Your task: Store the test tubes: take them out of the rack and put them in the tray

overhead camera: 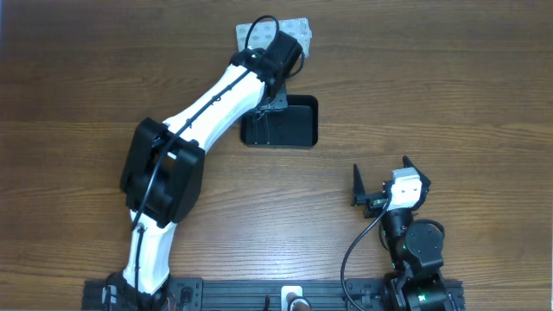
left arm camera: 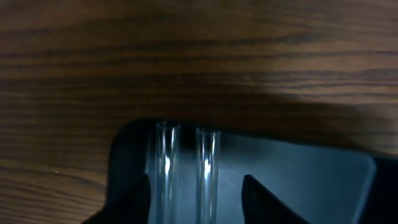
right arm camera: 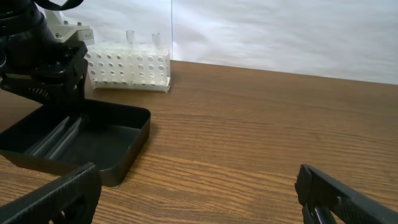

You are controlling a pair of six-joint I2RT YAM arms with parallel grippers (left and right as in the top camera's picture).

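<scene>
Test tubes (left arm camera: 166, 171), two of them, lay side by side inside the tray (overhead camera: 298, 125), long axes parallel and mouths near one tray wall. The left hand (left arm camera: 198, 180) hung directly over the tray with its fingers partly open to either side of the pair, pinching neither. Just beyond the tray, on the side away from the arm bases, stood the rack (right arm camera: 127, 68), and two standing tubes (right arm camera: 131, 35) rose upright from its top. The right hand (overhead camera: 380, 177) sat well apart from the tray toward its own base, well above the bench (overhead camera: 449, 86), with its fingers spread wide and nothing between them. By my reading, the coming pick belonged to the left arm, much the nearer. The standing tubes lay just past the tray from that hand, long axes vertical, so it would need to close around a tube's upper end.
</scene>
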